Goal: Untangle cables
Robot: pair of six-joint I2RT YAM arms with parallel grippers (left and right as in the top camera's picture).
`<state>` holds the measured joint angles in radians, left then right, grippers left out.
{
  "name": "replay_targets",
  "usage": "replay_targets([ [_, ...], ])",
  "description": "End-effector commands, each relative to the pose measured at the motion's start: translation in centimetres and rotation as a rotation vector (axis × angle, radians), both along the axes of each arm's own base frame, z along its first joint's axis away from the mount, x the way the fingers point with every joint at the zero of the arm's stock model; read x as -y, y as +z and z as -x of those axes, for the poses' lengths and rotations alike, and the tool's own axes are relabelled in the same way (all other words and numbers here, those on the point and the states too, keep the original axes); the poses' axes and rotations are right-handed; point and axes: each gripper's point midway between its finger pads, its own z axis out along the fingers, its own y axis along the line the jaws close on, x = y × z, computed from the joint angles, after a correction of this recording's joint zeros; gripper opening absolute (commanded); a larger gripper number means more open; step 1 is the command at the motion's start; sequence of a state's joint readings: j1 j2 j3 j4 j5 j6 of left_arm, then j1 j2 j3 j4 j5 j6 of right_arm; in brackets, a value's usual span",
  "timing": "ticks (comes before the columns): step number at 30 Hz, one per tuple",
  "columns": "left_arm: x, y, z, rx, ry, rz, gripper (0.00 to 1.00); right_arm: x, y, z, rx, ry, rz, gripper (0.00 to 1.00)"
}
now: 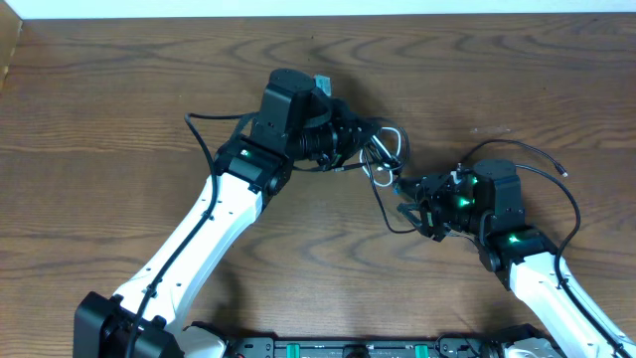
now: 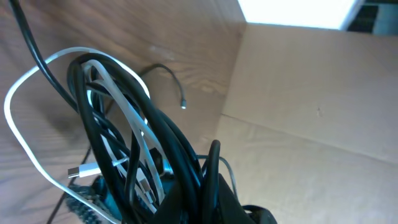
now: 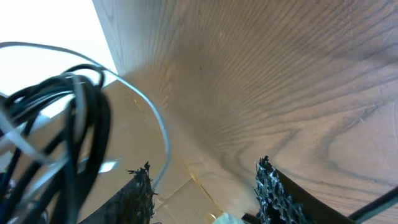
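A bare wood-grain table [image 1: 119, 109] meets a plain cardboard wall [image 2: 311, 93].

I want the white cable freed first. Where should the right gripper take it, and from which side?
Take the white cable on its open loop, where it bows clear of the black cables; nearer the left gripper it is buried among them. The loop faces the right gripper, jaws open and empty, so probably come from that side, jaws across the single strand.

Clamps the tangled cables [image 1: 383, 151] with the left gripper [image 1: 350, 147] near the middle of the wooden table [image 1: 119, 89]. Points the right gripper [image 1: 407, 199] at them from just beside.
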<state>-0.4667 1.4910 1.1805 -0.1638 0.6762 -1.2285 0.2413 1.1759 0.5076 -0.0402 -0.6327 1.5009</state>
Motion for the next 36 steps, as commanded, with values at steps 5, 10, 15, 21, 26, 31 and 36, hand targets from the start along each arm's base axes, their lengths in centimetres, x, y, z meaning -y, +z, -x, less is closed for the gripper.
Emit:
replay_targets([
  [5,1.6,3.6,0.7,0.136,-0.081,0.058,0.08,0.0,0.1,-0.5,-0.054,-0.062,-0.045,0.56],
  [10,2.9,4.2,1.6,0.223,-0.141,0.053,0.08,-0.1,1.3,-1.5,-0.045,-0.11,-0.1,0.59],
  [15,3.0,4.2,1.7,0.261,-0.163,0.038,0.08,0.1,1.3,-1.8,-0.038,-0.128,-0.095,0.59],
  [21,3.3,5.0,1.7,0.489,-0.256,-0.013,0.08,2.2,0.2,-3.2,0.163,-0.108,0.147,0.6],
  [26,3.8,6.1,2.5,0.55,-0.315,0.028,0.08,2.4,0.0,-3.3,0.288,-0.013,0.263,0.61],
  [31,4.0,6.4,2.8,0.523,-0.32,0.058,0.08,2.0,1.2,-4.0,0.339,-0.018,0.229,0.66],
  [36,4.0,6.8,2.7,0.487,-0.3,0.083,0.08,0.8,2.4,-4.3,0.414,0.039,0.182,0.69],
])
